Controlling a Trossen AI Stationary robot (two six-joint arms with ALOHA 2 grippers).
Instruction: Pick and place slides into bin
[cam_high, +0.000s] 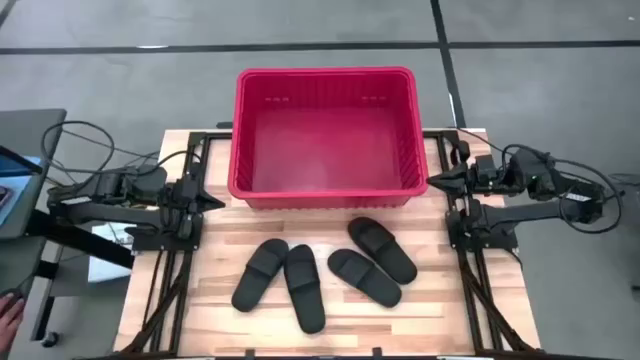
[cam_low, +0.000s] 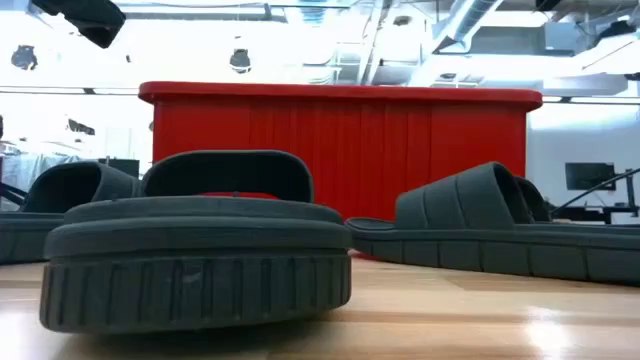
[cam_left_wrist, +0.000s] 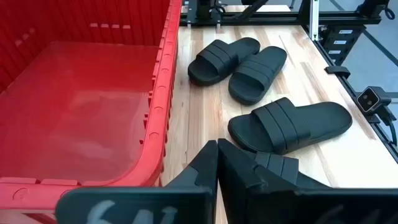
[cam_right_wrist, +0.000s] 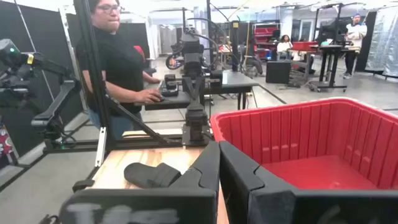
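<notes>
High view: four matte rubbery slides (cam_high: 322, 274) lie before the ribbed red bin (cam_high: 325, 190); left gripper (cam_high: 212, 201) and right gripper (cam_high: 437, 180) pressed together.

Open bench beside the slides; the bin walls off the far side.

Seen from above, the red bin (cam_high: 325, 190) fills the 12 o'clock half of the bench (cam_high: 215, 250), its rim blocking a low pass. The four slides (cam_high: 325, 272) cluster at 6 o'clock in two pairs, a narrow gap between them. Bare wood lies at 8 and 4 o'clock. The left hand (cam_high: 213, 201) at 9 o'clock and right hand (cam_high: 437, 180) at 3 o'clock, fingers together, flank the bin's near corners.
</notes>
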